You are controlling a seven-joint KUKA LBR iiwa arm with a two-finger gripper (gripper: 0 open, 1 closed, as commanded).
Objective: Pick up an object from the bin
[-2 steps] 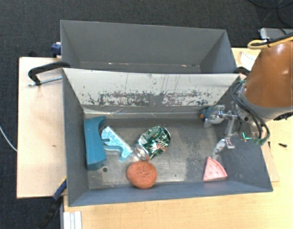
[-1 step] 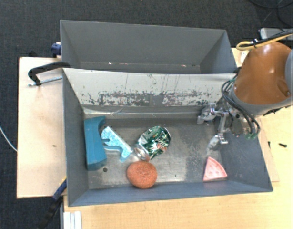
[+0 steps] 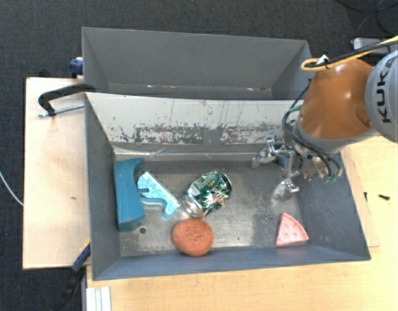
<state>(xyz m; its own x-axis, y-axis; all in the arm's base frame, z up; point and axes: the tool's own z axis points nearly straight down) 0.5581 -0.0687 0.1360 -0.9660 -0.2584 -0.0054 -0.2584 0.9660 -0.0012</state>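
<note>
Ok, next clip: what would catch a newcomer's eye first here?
Probably the arm's orange cover at the bin's right side, with the hand below it, near a pink wedge in the front right corner. Then the colours left of centre: a blue block, a crushed green can and an orange scrubber ball.

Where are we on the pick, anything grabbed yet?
Done: the arm has reached into the bin, and the gripper is low on its right side. In hand: the gripper carries nothing that I can see, and it hangs just beyond the pink wedge. Left: the grasp and the lift. The blue block, light blue piece, crumpled green can and orange ball all lie on the floor.
</note>
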